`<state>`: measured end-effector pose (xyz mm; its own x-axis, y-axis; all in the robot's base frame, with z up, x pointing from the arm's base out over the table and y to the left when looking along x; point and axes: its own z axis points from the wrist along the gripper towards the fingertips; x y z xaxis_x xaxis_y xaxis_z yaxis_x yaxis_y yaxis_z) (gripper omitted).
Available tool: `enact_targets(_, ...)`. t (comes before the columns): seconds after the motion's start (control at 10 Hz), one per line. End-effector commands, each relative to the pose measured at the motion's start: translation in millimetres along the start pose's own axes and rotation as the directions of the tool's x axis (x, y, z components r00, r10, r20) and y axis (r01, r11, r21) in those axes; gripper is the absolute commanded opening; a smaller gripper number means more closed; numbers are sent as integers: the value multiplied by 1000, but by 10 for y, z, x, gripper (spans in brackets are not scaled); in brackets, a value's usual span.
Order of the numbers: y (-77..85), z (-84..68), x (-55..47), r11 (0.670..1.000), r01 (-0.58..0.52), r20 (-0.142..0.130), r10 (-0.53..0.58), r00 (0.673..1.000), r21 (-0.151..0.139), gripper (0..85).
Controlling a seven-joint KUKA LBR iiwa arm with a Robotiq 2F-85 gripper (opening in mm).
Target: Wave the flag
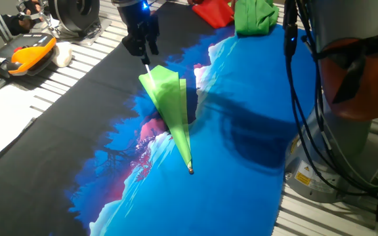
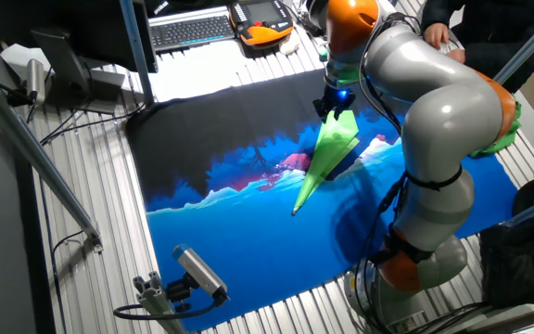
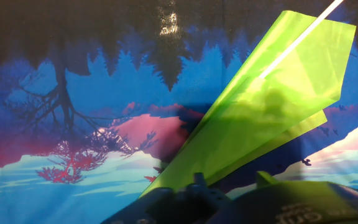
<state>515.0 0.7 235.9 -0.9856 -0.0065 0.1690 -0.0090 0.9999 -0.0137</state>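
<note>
The flag (image 1: 172, 105) is lime-green thin fabric on a slim white stick with a tiny gold knob (image 1: 190, 171) at its far end. My gripper (image 1: 144, 54) is part open at the stick's near end, with the flag slanting downward over the printed blue-and-black table cloth (image 1: 254, 151). The other fixed view shows the gripper (image 2: 334, 104) above the flag (image 2: 326, 153), whose tip points to the lower left. In the hand view the flag (image 3: 266, 118) spreads away from the dark fingers (image 3: 194, 193), with the white stick (image 3: 297, 40) running to the upper right.
A red folded cloth (image 1: 214, 12) and a bunched darker-green cloth (image 1: 254, 16) lie at the far edge. An orange-black pendant (image 1: 21, 56) sits at the left. The arm's base (image 1: 353, 78) with cables stands at the right. A keyboard (image 2: 193, 31) and a small camera (image 2: 197, 269) border the table.
</note>
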Motion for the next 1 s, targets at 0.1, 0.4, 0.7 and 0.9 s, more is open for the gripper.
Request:
enact_targets(0.1, 0, 1, 0, 1000, -3, 0, 3, 1000, -1, 0)
enact_targets(0.4, 0, 1, 1, 1000, 6, 1, -6, 1000, 1, 0)
enact_targets(0.7, 1, 1, 2, 1000, -1, 3, 1, 1000, 0, 0)
enact_targets(0.9, 1, 1, 2, 1000, -11, 4, 11, 1000, 0, 0)
